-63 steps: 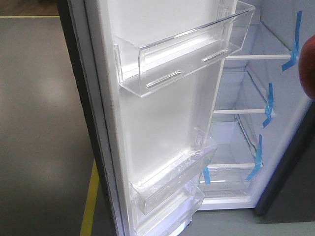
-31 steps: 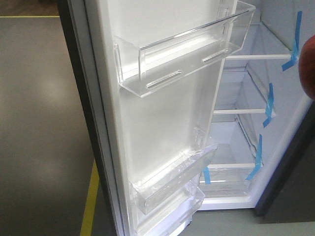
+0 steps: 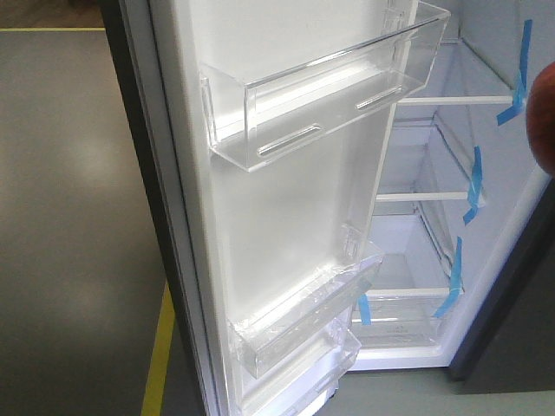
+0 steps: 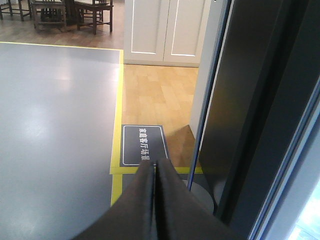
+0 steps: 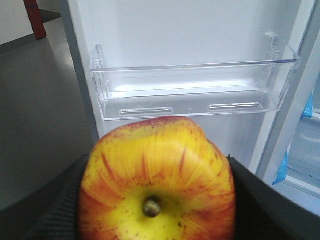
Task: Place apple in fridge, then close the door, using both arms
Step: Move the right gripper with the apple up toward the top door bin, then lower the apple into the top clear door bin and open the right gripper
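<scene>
Red-and-yellow apple (image 5: 157,182), clamped in the right gripper (image 5: 157,197), faces the clear bin (image 5: 195,92) on the door (image 3: 286,217), not yet inside the fridge (image 3: 416,247), while the left gripper (image 4: 154,172) hangs pinched shut, seemingly empty; a tight swing inward could knock it against that bin.

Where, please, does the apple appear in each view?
Front: apple is a red sliver at the right edge.
Left wrist: not in it.
Right wrist: apple fills the bottom centre.
Shared landmark: clear door bin, left of the apple in front, above it in right wrist.
</scene>
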